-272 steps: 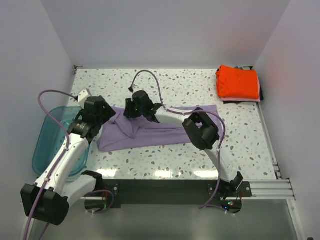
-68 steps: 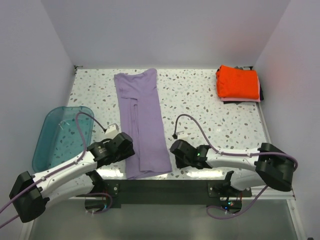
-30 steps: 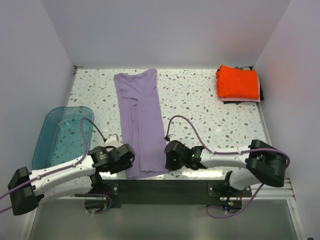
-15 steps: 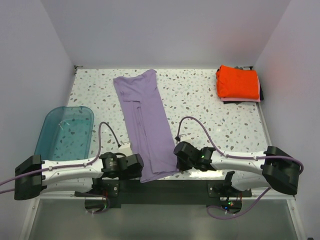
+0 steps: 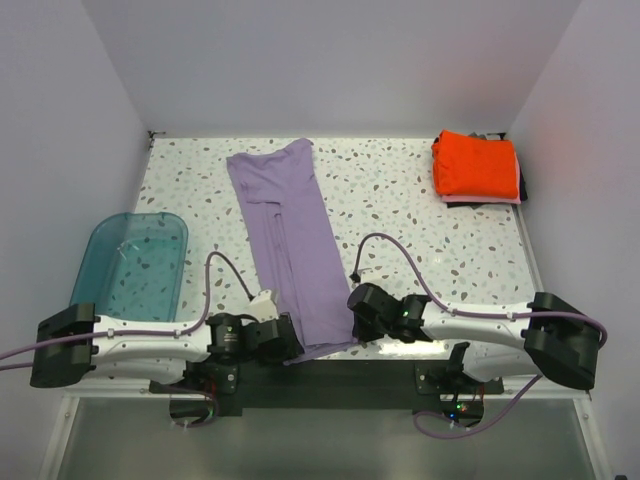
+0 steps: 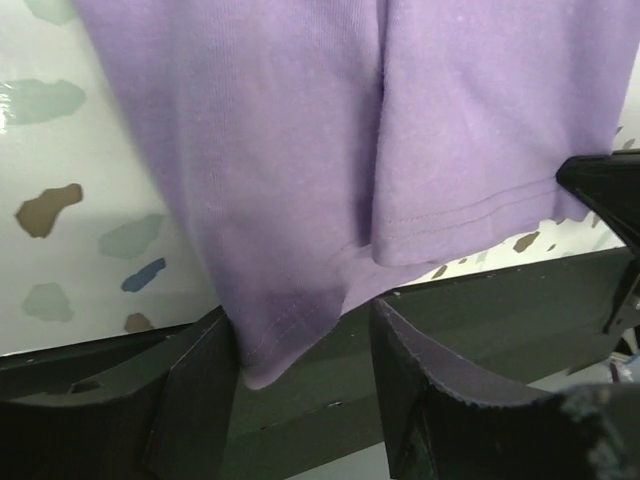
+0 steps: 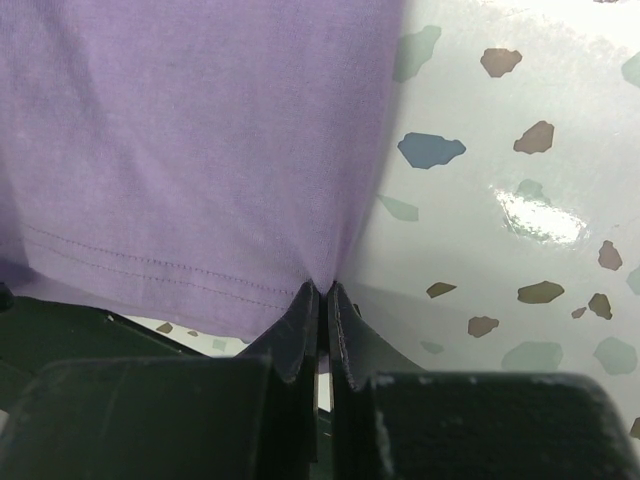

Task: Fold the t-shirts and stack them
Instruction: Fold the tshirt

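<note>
Lavender t-shirt [image 5: 290,240]: it lies on the speckled table [image 5: 400,200] as one long narrow strip, folded along its length. It runs from the far side, a little left of the middle, down to the near edge, at a slight slant.
Near end of the shirt: the hem reaches the table edge and goes a little over it, above the black rail [image 5: 330,375] where the arms are mounted.
Left gripper [image 6: 302,330]: its two fingers stand wide apart. The left near corner of the lavender shirt hangs down between them (one fold of cloth lies over another here, and the stitched hem is visible). The fingers do not press on the cloth.
Right gripper [image 7: 320,292]: the fingers are pressed together with the right near corner of the lavender shirt pinched between the tips, just at the hem. The cloth pulls into small wrinkles toward this point.
Both arms: they lie low and stretched along the near edge of the table, one at each near corner of the shirt.
Orange-red t-shirt [image 5: 474,163]: folded to a compact rectangle at the far right corner of the table, well apart from the lavender one.
Thin layers [image 5: 485,203]: they lie under the orange shirt, and only pink and dark edges show (too small to tell more).
Teal tub [image 5: 100,290]: translucent plastic, at the left edge of the table, beside the left arm and apart from the shirt.
</note>
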`<state>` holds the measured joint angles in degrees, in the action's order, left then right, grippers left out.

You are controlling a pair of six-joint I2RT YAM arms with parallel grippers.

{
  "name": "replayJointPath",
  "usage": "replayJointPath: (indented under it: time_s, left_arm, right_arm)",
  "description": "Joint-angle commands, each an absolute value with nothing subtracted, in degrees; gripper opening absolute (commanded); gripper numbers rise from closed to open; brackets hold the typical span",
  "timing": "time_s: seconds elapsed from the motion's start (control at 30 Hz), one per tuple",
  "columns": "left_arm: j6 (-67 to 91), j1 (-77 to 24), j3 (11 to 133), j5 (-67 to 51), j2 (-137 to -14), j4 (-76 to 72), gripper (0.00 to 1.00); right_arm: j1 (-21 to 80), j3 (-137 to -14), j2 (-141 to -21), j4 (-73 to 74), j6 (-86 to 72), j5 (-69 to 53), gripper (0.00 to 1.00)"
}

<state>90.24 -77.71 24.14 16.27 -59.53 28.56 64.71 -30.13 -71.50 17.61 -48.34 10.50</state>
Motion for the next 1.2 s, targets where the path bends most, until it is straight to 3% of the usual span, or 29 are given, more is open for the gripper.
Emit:
replayJointPath:
  time_s: [0.0,0.2,0.37,0.63,0.8,0.97,1.17]
  left_arm:
    - [93.2,-78.5,20.7,14.8,-62.4,27.7,0.56]
    - [96.1,-78.7,21.1,15.0,-62.7,31.3,0.32]
    - [96.9,-80.1,23.8,16.9,-60.4,37.7,0.0]
    - [106.2,-93.1,31.5,20.4,-65.1,50.5,0.0]
    - [107.1,-92.1,31.0,29.1,-56.1,51.1,0.0]
    - [89.4,-75.9,32.0,31.9,-49.1,45.5,0.0]
    - [71.1,-56.7,34.7,30.7,-52.7,36.2,0.0]
  right_arm:
    - [64.8,-29.2,-71.4,17.8,-48.3,9.7,0.0]
    - [64.8,-30.0,-70.4,18.2,-47.6,9.0,0.0]
    - [68.3,-30.8,-67.7,19.9,-47.7,10.5,0.0]
    - [80.9,-28.5,-61.4,22.1,-55.6,17.4,0.0]
    - [80.4,-35.7,-62.1,28.6,-52.6,25.0,0.0]
    - [70.7,-44.0,-68.1,27.2,-43.8,20.0,0.0]
    - [60.6,-56.5,-80.9,23.3,-36.1,14.4,0.0]
